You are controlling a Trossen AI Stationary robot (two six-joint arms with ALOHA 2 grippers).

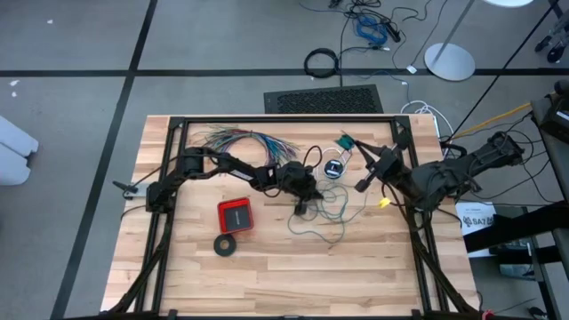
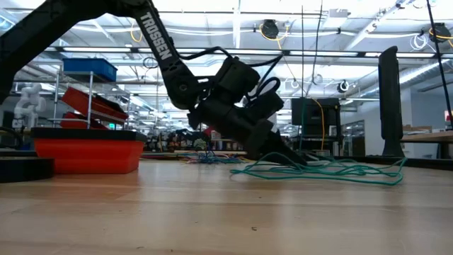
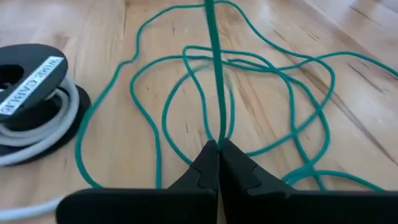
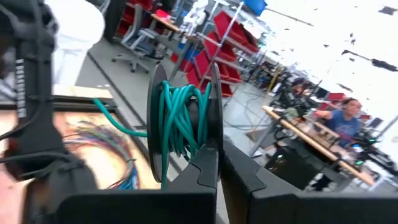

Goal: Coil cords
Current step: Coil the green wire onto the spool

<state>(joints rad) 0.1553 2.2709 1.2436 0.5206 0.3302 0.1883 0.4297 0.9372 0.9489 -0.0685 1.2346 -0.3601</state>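
Left gripper (image 3: 219, 155): lowered to the middle of the wooden surface (image 1: 267, 267); jaws pressed together, pinching one strand of the long thin teal-green wire (image 3: 214, 74).
Right gripper (image 4: 217, 163): raised over the far right part of the surface; jaws closed on a black spool (image 4: 183, 118) wound with teal-green wire.
Teal-green wire: loose tangle lying flat at the centre of the surface, spreading toward the right edge; one strand runs up to the raised spool.
Thin white cord (image 3: 43, 134): wound under a small black round piece (image 3: 28, 78), resting on the surface just beside the tangle, toward the far edge.
Red square case (image 1: 236, 215): left of the tangle.
Black tape-like ring (image 1: 226, 245): nearer the front edge, beside the case.
Fanned bundle of many-coloured wires (image 1: 244, 140): along the far edge.
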